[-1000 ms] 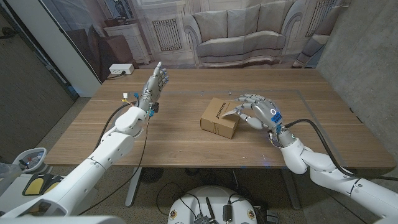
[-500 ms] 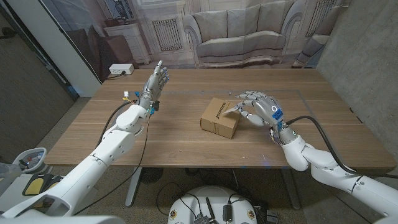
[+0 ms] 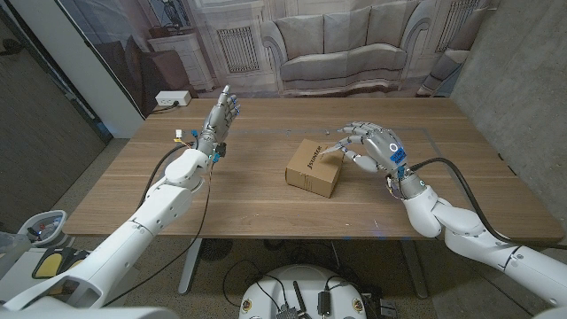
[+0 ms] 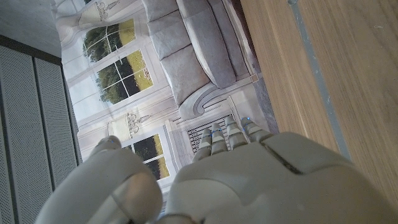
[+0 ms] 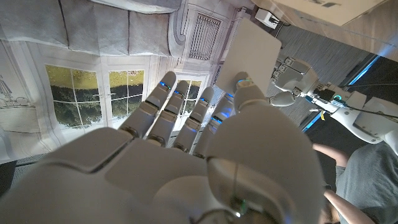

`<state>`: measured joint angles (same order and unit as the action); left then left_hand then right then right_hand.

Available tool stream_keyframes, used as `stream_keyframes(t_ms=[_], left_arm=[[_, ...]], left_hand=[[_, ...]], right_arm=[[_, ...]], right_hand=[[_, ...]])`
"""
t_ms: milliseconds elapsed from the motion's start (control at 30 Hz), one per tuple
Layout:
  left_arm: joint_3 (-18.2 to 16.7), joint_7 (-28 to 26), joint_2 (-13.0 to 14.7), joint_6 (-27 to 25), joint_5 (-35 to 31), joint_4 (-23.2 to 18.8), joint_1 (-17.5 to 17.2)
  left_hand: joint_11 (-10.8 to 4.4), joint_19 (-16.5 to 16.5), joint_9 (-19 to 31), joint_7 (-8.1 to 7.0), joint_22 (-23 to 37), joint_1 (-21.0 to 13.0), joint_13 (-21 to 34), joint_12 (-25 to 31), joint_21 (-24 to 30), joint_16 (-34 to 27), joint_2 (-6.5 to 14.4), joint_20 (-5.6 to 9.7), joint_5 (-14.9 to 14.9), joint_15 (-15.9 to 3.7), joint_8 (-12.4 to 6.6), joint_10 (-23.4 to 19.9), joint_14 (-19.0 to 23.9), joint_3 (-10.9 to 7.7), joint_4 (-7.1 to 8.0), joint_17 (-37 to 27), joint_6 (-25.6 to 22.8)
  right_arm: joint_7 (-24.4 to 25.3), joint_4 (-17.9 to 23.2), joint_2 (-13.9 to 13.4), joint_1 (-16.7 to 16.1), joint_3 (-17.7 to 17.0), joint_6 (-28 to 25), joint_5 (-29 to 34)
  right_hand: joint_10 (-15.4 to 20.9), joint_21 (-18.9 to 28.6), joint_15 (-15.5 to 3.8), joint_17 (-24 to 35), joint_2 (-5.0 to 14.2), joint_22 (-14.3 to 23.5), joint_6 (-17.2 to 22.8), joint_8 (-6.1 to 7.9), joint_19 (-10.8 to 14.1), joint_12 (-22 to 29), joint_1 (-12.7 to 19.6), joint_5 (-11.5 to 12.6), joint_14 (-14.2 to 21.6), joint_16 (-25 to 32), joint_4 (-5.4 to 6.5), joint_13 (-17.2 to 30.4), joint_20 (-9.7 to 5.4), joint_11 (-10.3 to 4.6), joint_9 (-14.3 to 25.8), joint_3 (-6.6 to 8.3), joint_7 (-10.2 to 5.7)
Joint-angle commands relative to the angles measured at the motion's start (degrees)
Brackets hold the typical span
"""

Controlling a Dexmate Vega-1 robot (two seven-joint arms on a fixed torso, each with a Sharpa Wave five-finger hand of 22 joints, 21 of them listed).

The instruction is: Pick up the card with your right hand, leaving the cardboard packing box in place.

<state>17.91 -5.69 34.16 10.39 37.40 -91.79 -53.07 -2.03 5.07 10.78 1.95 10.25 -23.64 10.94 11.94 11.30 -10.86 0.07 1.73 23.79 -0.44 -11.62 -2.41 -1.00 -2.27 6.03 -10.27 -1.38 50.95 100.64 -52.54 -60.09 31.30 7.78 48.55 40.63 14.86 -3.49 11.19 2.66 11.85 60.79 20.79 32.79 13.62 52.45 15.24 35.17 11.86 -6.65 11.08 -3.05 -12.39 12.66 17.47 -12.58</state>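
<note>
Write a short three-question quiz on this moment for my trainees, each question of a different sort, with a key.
1. True or false: the right hand holds a pale card over the cardboard box.
2. Which hand stands raised apart from the box? A) left hand B) right hand
3. Fill in: the box rests on the wooden ____.

Key: 1 true; 2 A; 3 table.
</note>
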Motion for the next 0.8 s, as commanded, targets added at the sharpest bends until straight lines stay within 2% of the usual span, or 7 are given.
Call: stream_keyframes(t_ms=[33, 333, 800], left_arm=[[-0.7, -0.4, 0.7, 0.0, 0.4, -0.7, -1.0], [-1.0, -0.7, 1.0, -0.3, 0.5, -1.1, -1.6], [-1.2, -1.4, 1.4, -0.6, 0.3, -2.6, -2.4]], left_hand=[[0.14, 0.4, 0.1, -0.08, 0.2, 0.0, 0.2, -0.1, 0.2, 0.0, 0.4, 0.15, 0.2, 0.08, 0.10, -0.3, 0.0, 0.30, 0.06, -0.3, -0.4], [0.15, 0.4, 0.1, -0.08, 0.2, 0.0, 0.2, -0.1, 0.2, 0.0, 0.4, 0.18, 0.2, 0.04, 0.10, -0.4, 0.0, 0.42, 0.07, -0.3, -0.4], [0.17, 0.5, 0.1, -0.05, 0.1, -0.1, 0.2, -0.1, 0.2, 0.0, 0.5, 0.18, 0.2, 0.03, 0.09, -0.3, -0.1, 0.57, 0.06, -0.3, -0.4]], right_arm=[[-1.5, 1.9, -0.3, -0.5, -1.9, -0.7, -1.0], [-2.2, 2.4, -0.2, -0.4, -2.5, -0.6, -1.0], [-2.9, 5.3, -1.4, -1.7, -4.9, -0.9, -1.2]], right_hand=[[0.5, 0.3, -7.83, 0.1, 0.14, 0.1, 0.4, 0.46, 0.8, 0.1, 0.2, -0.1, 0.6, 0.0, -0.02, 0.1, -5.71, -0.11, 0.1, -0.06, -0.18], [0.5, 0.3, -7.85, 0.1, 0.16, 0.1, 0.5, 0.46, 0.8, 0.1, 0.3, -0.2, 0.6, 0.0, -0.06, 0.1, -5.72, -0.12, 0.1, -0.06, -0.18], [0.6, 0.3, -7.86, 0.1, 0.19, 0.1, 0.6, 0.48, 0.8, 0.0, 0.4, -0.2, 0.6, -0.1, -0.13, 0.0, -5.69, -0.12, 0.0, -0.09, -0.18]])
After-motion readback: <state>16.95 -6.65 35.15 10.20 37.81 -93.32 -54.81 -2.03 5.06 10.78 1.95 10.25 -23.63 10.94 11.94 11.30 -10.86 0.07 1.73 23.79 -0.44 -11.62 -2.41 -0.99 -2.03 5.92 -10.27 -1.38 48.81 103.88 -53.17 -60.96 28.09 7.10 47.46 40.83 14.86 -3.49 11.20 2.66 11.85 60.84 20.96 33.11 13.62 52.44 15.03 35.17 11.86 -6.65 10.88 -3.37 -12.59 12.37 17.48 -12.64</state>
